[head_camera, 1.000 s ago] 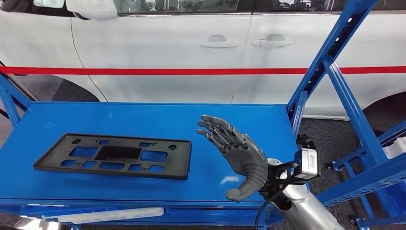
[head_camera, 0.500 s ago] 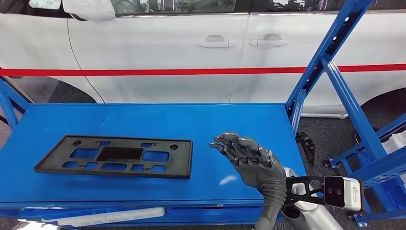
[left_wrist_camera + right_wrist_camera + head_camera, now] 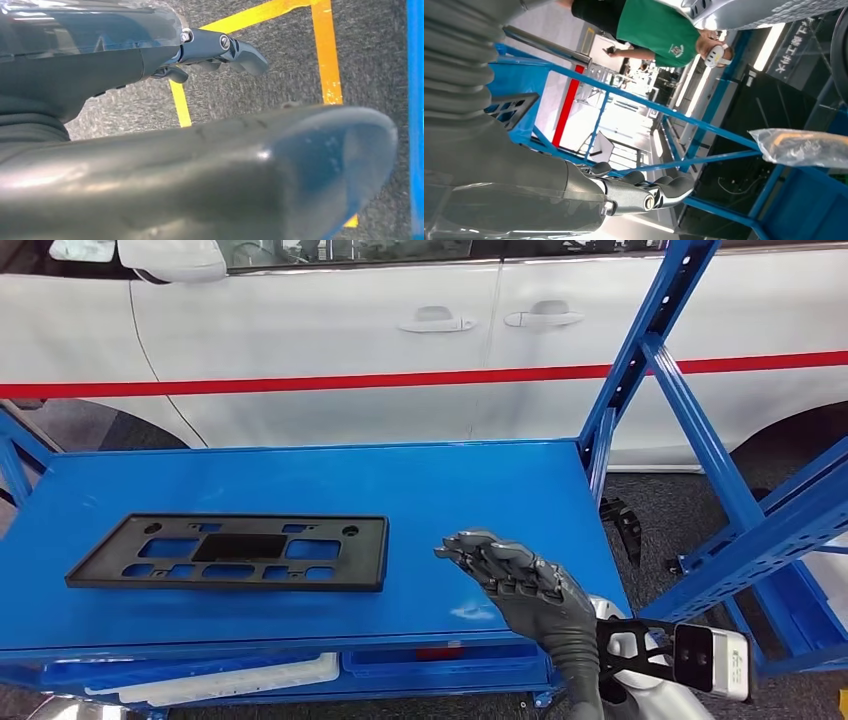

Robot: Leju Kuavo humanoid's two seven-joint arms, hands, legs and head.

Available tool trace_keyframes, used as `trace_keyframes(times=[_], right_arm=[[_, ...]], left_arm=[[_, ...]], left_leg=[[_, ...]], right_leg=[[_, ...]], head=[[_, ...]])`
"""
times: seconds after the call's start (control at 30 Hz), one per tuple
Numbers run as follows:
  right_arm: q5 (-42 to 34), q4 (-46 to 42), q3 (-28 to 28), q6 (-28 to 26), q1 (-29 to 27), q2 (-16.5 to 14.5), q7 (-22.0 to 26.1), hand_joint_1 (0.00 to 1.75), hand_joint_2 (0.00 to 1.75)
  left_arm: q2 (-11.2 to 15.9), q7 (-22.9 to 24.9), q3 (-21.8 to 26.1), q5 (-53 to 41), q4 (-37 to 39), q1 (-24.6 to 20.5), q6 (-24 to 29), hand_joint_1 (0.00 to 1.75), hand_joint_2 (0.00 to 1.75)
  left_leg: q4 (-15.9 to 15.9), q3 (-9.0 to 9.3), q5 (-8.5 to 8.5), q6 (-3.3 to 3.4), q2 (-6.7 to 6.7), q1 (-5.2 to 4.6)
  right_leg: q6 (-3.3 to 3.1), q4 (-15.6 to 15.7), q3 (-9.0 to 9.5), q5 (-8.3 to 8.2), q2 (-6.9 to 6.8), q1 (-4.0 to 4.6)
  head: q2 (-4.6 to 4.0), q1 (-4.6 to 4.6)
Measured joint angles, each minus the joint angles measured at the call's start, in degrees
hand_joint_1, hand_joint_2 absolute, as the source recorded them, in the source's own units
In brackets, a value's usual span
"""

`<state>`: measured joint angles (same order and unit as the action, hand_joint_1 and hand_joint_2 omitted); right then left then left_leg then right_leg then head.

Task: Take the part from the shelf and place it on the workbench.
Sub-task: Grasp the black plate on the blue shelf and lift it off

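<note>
On the blue metal workbench top (image 3: 300, 480), the flat black plastic plate with rectangular cut-outs (image 3: 232, 551) lies flat towards the left, well apart from my right hand (image 3: 525, 585). That hand hovers near the front right edge of the surface, empty, fingers loosely extended and a little apart, holding nothing. My left hand (image 3: 220, 50) hangs over grey carpet with yellow floor tape (image 3: 327, 55); its fingers look lightly curled on nothing, but I cannot tell its state for sure. I judge the placing done and the step in hand to be clearing away. To do it well I would draw the right hand back low and straight towards me, away from the part and off the blue shelf upright (image 3: 640, 350) on my right.
</note>
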<state>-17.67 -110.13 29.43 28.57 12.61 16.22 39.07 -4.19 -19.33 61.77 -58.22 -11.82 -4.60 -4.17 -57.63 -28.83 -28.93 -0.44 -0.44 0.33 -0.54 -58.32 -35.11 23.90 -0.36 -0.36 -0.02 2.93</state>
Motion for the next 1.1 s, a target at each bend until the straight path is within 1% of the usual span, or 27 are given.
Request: trace_keyframes(times=[0.1,0.13,0.17,0.2,0.23,0.27,0.3,0.33,0.37,0.4,0.47,0.5,0.53,0.6,0.63,0.67,0.7,0.77,0.8,0.83,0.87,0.9,0.93,0.97,1.0,1.03,1.1], right_arm=[[-0.03,-0.24,0.21,-0.34,-0.02,-0.03,-0.56,0.0,1.75],[-0.05,-0.28,0.28,-0.41,-0.03,-0.04,-0.69,0.0,1.75],[-0.05,-0.32,0.34,-0.45,-0.03,-0.04,-0.75,0.0,1.75],[-0.03,-0.33,0.4,-0.56,-0.03,-0.04,-0.82,0.0,1.75],[0.08,-0.34,0.47,-0.8,-0.02,-0.04,-0.88,0.0,1.75],[0.22,-0.33,0.55,-1.15,-0.02,-0.04,-0.96,0.0,1.75],[0.37,-0.32,0.66,-1.64,-0.01,-0.04,-1.04,0.0,1.75],[0.49,-0.3,0.76,-2.14,0.03,-0.04,-1.09,0.0,1.75],[0.55,-0.27,0.87,-2.6,0.12,-0.04,-1.17,0.0,1.75],[0.62,-0.25,0.99,-3.09,0.29,-0.04,-1.3,0.0,1.75],[0.85,-0.23,1.19,-4.03,0.84,-0.04,-1.64,0.0,1.75],[0.97,-0.22,1.29,-4.53,1.13,-0.04,-1.78,0.0,1.31],[1.04,-0.21,1.37,-4.96,1.37,-0.04,-1.87,0.0,0.87],[1.22,-0.18,1.54,-5.82,1.61,-0.04,-2.04,0.0,0.0],[1.35,-0.16,1.64,-6.25,1.7,-0.04,-2.18,0.0,0.0],[1.52,-0.15,1.8,-6.66,1.78,-0.04,-2.32,0.0,0.0],[1.68,-0.11,1.98,-7.0,1.84,-0.01,-2.46,0.0,0.0],[1.95,0.03,2.35,-7.37,1.9,0.12,-2.66,0.0,0.0],[2.05,0.12,2.45,-7.45,1.88,0.19,-2.7,0.0,0.0],[2.18,0.2,2.52,-7.54,1.86,0.22,-2.74,0.0,0.0],[2.33,0.26,2.56,-7.65,1.81,0.22,-2.75,0.0,0.0],[2.59,0.33,2.6,-7.8,1.74,0.22,-2.76,0.0,0.0],[2.96,0.4,2.62,-7.94,1.67,0.22,-2.74,0.0,0.0],[3.34,0.48,2.64,-8.03,1.6,0.22,-2.63,0.0,0.0],[3.74,0.59,2.68,-8.07,1.55,0.22,-2.5,0.0,0.0],[4.04,0.71,2.74,-8.04,1.51,0.22,-2.32,0.0,0.0],[4.35,0.99,2.91,-7.93,1.43,0.21,-2.04,0.0,0.0]], left_arm=[[-0.05,0.02,0.02,-0.05,0.0,-0.03,0.0,0.0,0.0],[-0.09,0.03,0.02,-0.06,0.0,-0.11,0.0,0.0,0.0],[-0.12,0.03,0.02,-0.07,0.0,-0.19,0.0,0.0,0.0],[-0.15,0.03,0.02,-0.07,0.0,-0.28,0.0,0.0,0.0],[-0.14,0.03,0.02,-0.08,0.0,-0.29,0.0,0.0,0.0],[-0.14,0.03,0.02,-0.1,0.0,-0.27,0.0,0.0,0.0],[-0.14,0.02,0.03,-0.12,0.0,-0.27,0.01,0.0,0.0],[-0.14,0.01,0.03,-0.16,0.0,-0.27,0.02,0.0,0.0],[-0.14,-0.02,0.03,-0.23,0.0,-0.27,0.03,0.0,0.0],[-0.15,-0.05,0.03,-0.3,0.0,-0.29,0.05,0.0,0.0],[-0.3,-0.13,0.02,-0.45,0.0,-0.31,0.07,0.0,0.0],[-0.37,-0.19,0.02,-0.49,0.0,-0.33,0.07,0.0,0.0],[-0.44,-0.25,0.02,-0.51,0.0,-0.35,0.07,0.0,0.0],[-0.44,-0.39,0.03,-0.52,0.0,-0.38,0.09,0.0,0.0],[-0.41,-0.47,0.05,-0.52,0.0,-0.37,0.1,0.0,0.0],[-0.38,-0.53,0.06,-0.52,0.0,-0.35,0.13,0.0,0.0],[-0.36,-0.58,0.08,-0.51,0.0,-0.34,0.14,0.0,0.0],[-0.34,-0.62,0.09,-0.51,0.0,-0.34,0.15,0.0,0.0],[-0.34,-0.63,0.09,-0.5,0.0,-0.33,0.15,0.0,0.0],[-0.32,-0.63,0.11,-0.49,0.0,-0.31,0.16,0.0,0.0],[-0.3,-0.63,0.16,-0.46,0.0,-0.3,0.2,0.0,0.0],[-0.27,-0.63,0.27,-0.39,0.0,-0.3,0.24,0.0,0.0],[-0.25,-0.64,0.44,-0.28,0.0,-0.31,0.29,0.0,0.0],[-0.25,-0.65,0.63,-0.17,0.0,-0.35,0.34,0.0,0.0],[-0.26,-0.67,0.81,-0.07,0.0,-0.38,0.39,0.0,0.0],[-0.27,-0.69,0.95,-0.01,0.0,-0.38,0.44,0.0,0.0],[-0.28,-0.71,1.08,0.05,0.0,-0.31,0.57,0.0,0.0]], left_leg=[[0.29,-0.58,0.96,1.36,0.16,-0.21],[0.42,-0.99,1.53,1.84,0.31,-0.14],[0.56,-1.52,2.16,2.27,0.45,-0.03],[0.62,-2.22,2.8,2.58,0.6,0.03],[0.6,-3.02,3.34,2.72,0.65,-0.02],[0.56,-3.77,3.86,2.76,0.73,-0.09],[0.51,-4.53,4.38,2.75,0.81,-0.18],[0.46,-5.19,4.83,2.72,0.86,-0.27],[0.41,-5.74,5.23,2.67,0.89,-0.35],[0.36,-6.19,5.64,2.6,0.9,-0.45],[0.3,-6.81,6.4,2.3,0.92,-0.6],[0.33,-6.98,6.84,2.04,0.95,-0.58],[0.4,-7.11,7.21,1.72,0.98,-0.49],[0.71,-7.29,7.93,1.0,1.02,-0.36],[0.49,-7.56,7.63,0.66,0.95,-0.33],[-0.46,-8.02,6.46,0.33,0.84,-0.34],[-2.35,-8.73,4.46,0.04,0.73,-0.3],[-9.36,-10.83,-0.91,-0.59,0.61,0.01],[-12.88,-11.68,-2.5,-0.91,0.61,0.17],[-15.27,-11.96,-2.91,-1.25,0.62,0.34],[-15.51,-11.25,-2.05,-1.54,0.62,0.49],[-13.37,-9.41,-0.54,-1.76,0.62,0.65],[-9.54,-6.72,0.89,-1.94,0.58,0.85],[-5.36,-3.88,1.53,-1.96,0.44,0.93],[-2.1,-1.85,1.72,-1.74,0.27,0.94],[-0.21,-0.76,1.5,-1.42,0.11,0.92],[0.36,-0.82,1.3,-0.43,0.01,0.79]], right_leg=[[1.14,-0.03,-0.36,-0.51,0.16,-0.12],[1.47,-0.75,-0.82,0.47,0.2,-0.21],[1.72,-2.29,-1.52,2.23,0.24,-0.3],[1.93,-5.21,-2.56,4.97,0.27,-0.43],[2.12,-9.07,-3.69,7.91,0.26,-0.48],[2.26,-12.82,-4.53,10.04,0.25,-0.54],[2.32,-15.6,-4.77,11.16,0.25,-0.55],[2.27,-16.35,-4.09,10.98,0.24,-0.53],[2.09,-14.91,-2.4,9.83,0.24,-0.48],[1.7,-11.2,0.47,8.25,0.21,-0.33],[0.62,-2.3,6.47,6.68,-0.11,0.19],[0.18,0.89,8.42,6.43,-0.26,0.51],[-0.11,2.37,9.11,6.59,-0.37,0.76],[-0.54,3.04,8.81,5.9,-0.35,0.86],[-0.82,3.39,8.59,5.41,-0.42,0.7],[-1.1,3.68,8.26,4.8,-0.48,0.47],[-1.31,3.91,7.88,4.2,-0.53,0.24],[-1.54,3.87,6.76,3.3,-0.57,0.17],[-1.52,3.77,6.18,2.91,-0.57,0.16],[-1.43,3.61,5.56,2.57,-0.58,0.11],[-1.26,3.36,4.97,2.31,-0.56,0.02],[-1.08,3.02,4.44,2.13,-0.54,-0.1],[-0.85,2.59,3.98,2.06,-0.51,-0.21],[-0.57,2.11,3.52,2.06,-0.47,-0.21],[-0.28,1.68,3.2,2.05,-0.44,-0.17],[0.03,1.31,2.95,2.01,-0.39,-0.07],[0.65,0.99,2.67,1.75,-0.29,0.01]], head=[[-0.01,-0.01],[-0.01,-0.01],[0.0,-0.01],[0.0,-0.02],[0.0,-0.02],[0.0,-0.02],[0.0,-0.01],[0.0,-0.01],[0.0,-0.01],[0.0,0.0],[0.0,-0.01],[0.0,-0.01],[0.0,-0.01],[0.0,-0.01],[0.0,-0.01],[0.0,-0.01],[0.0,-0.01],[0.0,0.01],[0.0,0.0],[0.0,0.0],[0.0,0.0],[0.0,0.0],[0.0,0.0],[0.0,0.0],[0.0,0.0],[0.0,0.0],[0.0,0.0]])
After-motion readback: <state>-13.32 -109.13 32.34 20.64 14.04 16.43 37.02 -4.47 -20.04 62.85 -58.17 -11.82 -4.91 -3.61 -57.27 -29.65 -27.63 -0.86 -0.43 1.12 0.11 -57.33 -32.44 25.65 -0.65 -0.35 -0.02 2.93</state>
